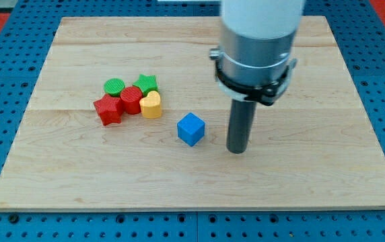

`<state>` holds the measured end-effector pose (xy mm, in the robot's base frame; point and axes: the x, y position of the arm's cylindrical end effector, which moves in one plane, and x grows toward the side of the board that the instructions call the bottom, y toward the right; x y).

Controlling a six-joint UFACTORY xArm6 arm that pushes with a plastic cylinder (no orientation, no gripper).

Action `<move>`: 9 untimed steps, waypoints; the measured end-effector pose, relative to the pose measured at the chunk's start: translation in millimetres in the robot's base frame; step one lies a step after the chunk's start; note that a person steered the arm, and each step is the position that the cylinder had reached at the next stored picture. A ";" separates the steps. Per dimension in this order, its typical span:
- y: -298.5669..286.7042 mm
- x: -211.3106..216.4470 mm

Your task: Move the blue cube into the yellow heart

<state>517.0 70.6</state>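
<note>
Camera view: my tip (237,150) rests on the wooden board (300,195) a little right of the frame's centre, just to the view's right of the blue cube (191,129), with a narrow strip of bare wood between them. The rod has no fingers, so there is nothing to spread or press together; it touches no block. The arm's grey and white body (256,47) fills the upper centre-right of the frame above it.

The blue cube sits near the centre, alone. The yellow heart (151,105) lies to the cube's upper left, near but apart from it.

The heart is the rightmost piece of a tight cluster in the left-centre of the frame: a red cylinder (130,100) touches its left side, a red star (108,109) sits further left, a green cylinder (114,86) is at the cluster's top left, and a green star (147,83) is just above the heart.
</note>
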 end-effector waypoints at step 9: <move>-123.7 -39.4</move>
<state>477.6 -53.2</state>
